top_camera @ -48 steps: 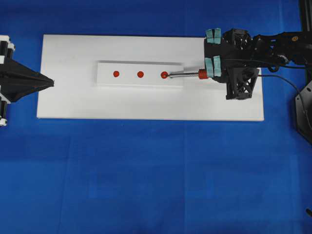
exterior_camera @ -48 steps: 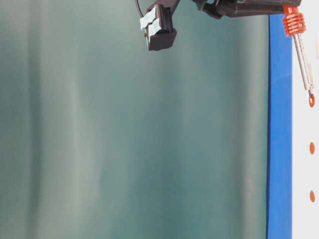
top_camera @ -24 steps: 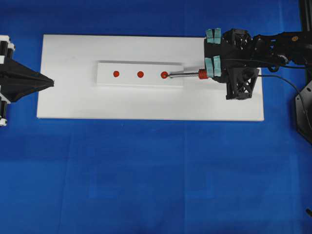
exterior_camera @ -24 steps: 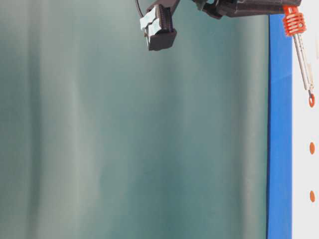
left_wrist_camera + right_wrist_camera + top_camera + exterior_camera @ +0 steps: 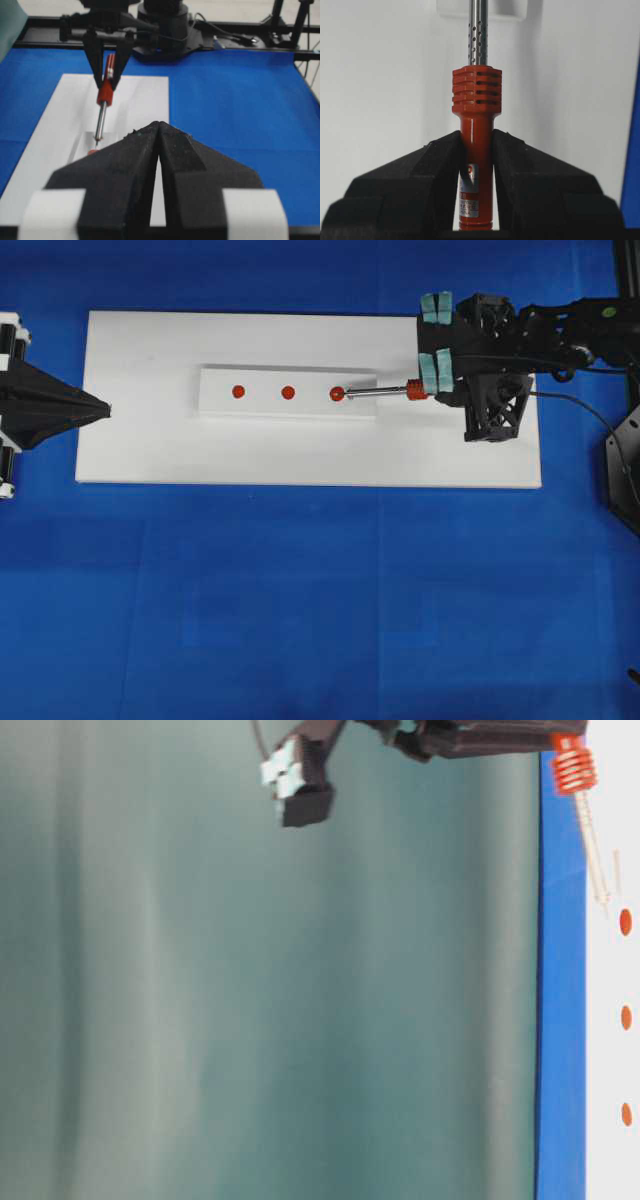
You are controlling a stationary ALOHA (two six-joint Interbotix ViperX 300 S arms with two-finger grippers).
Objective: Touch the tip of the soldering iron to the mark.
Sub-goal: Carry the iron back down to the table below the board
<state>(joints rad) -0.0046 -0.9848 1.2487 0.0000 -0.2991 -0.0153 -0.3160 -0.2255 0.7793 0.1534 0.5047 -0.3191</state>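
Soldering iron (image 5: 385, 393): clamped by its red handle in the right gripper (image 5: 436, 340), shaft levelled over the white board (image 5: 150, 440) to bring the tip (image 5: 349, 396) beside the nearest red mark (image 5: 337, 393); left gripper (image 5: 156, 150) parked, jaws together.

Bright even light from above, soft faint shadows on the white board (image 5: 300, 455), saturated blue tabletop (image 5: 300, 590), table-level view hazy with the soldering iron (image 5: 585, 830) motion-blurred and doubled, near jaws out of focus in the left wrist view.
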